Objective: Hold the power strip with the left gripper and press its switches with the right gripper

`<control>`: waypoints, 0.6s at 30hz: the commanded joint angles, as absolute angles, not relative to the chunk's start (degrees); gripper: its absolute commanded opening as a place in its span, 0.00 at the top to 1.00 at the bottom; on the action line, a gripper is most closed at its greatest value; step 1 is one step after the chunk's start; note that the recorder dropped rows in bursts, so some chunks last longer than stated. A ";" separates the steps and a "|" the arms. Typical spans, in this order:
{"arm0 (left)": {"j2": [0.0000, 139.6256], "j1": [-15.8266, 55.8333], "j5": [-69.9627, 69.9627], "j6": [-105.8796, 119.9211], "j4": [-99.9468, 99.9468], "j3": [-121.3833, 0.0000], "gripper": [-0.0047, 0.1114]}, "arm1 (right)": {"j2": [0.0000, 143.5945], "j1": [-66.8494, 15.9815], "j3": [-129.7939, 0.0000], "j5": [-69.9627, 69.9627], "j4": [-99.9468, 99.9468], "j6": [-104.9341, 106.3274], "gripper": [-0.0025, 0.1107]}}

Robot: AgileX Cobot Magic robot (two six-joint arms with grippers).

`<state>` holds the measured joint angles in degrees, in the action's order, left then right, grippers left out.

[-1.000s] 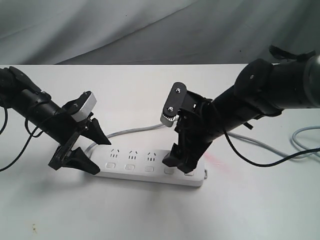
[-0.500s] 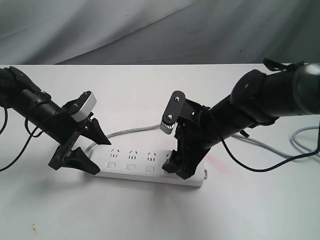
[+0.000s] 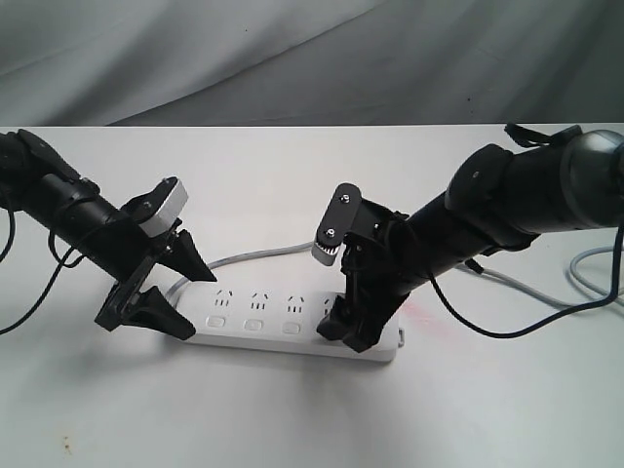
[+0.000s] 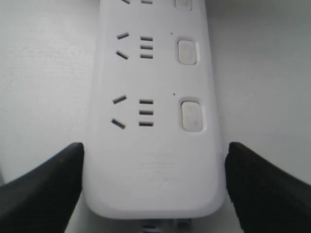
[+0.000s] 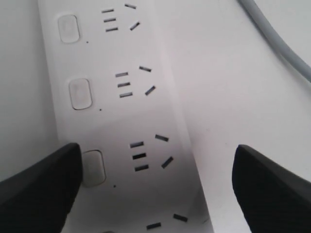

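Starting with the exterior view, we locate the power strip [image 3: 283,327] lying flat on the white table [image 3: 292,419], near the middle, with its long axis running left to right. Its grey cord [image 3: 253,255] leaves the left end and curves away behind it. A grey backdrop [image 3: 292,58] hangs beyond the table's far edge.

We find the left gripper [image 3: 200,304] at the strip's left end, with one black finger on the far long edge and one on the near long edge. In the left wrist view this gripper [image 4: 154,147] has its two fingertips [image 4: 58,179] meeting the opposite long edges of the strip [image 4: 150,165], so the jaws pinch the bar across its width. Two switches [image 4: 191,115] and two socket groups show between the fingers.

We find the right gripper [image 3: 346,336] lowered over the right part of the strip, hiding the buttons there. Three switches [image 3: 253,326] remain visible between the two grippers. In the right wrist view this gripper [image 5: 155,150] has its jaws spread wide. One fingertip [image 5: 43,189] sits right against a switch [image 5: 93,168], and the other hangs past the strip's opposite edge above bare table. We cannot tell whether the switch is being pushed down.
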<state>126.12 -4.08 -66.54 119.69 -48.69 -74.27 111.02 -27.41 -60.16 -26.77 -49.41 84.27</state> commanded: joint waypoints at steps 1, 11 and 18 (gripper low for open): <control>126.01 -4.04 -67.23 119.94 -48.96 -74.64 0.76 | 110.76 -27.19 -60.07 -25.47 -50.61 85.12 0.30; 126.01 -4.04 -67.23 119.94 -48.96 -74.64 0.76 | 110.76 -27.19 -60.07 -25.89 -51.60 85.22 0.30; 126.01 -4.04 -67.23 119.94 -48.96 -74.64 0.76 | 110.76 -27.19 -60.07 -22.73 -51.60 85.22 0.30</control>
<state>126.12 -4.08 -66.34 119.69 -48.81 -74.27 111.02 -27.41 -60.16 -25.73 -50.99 84.61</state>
